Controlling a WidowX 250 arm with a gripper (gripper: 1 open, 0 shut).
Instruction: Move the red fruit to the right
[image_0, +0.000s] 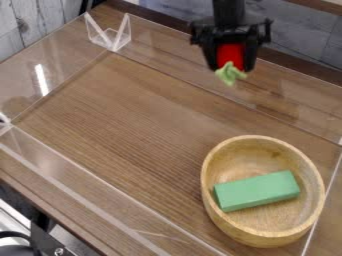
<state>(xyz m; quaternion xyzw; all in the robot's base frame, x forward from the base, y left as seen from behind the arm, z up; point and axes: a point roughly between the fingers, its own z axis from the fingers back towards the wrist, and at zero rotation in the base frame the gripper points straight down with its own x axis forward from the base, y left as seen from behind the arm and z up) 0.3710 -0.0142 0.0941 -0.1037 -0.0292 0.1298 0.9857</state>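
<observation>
The red fruit (234, 54) hangs between the fingers of the end effector (231, 48), partly closed around it, above the far part of the counter (120, 125), stem toward the camera. Carrying it right calls for a steady grip and enough height, then a gentle lowering before release. One fruit, one bowl (214, 205), one green block (257, 190).

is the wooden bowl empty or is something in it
Not empty: the wooden bowl has the green block lying inside it, with the bowl's rim showing all around the block.
</observation>
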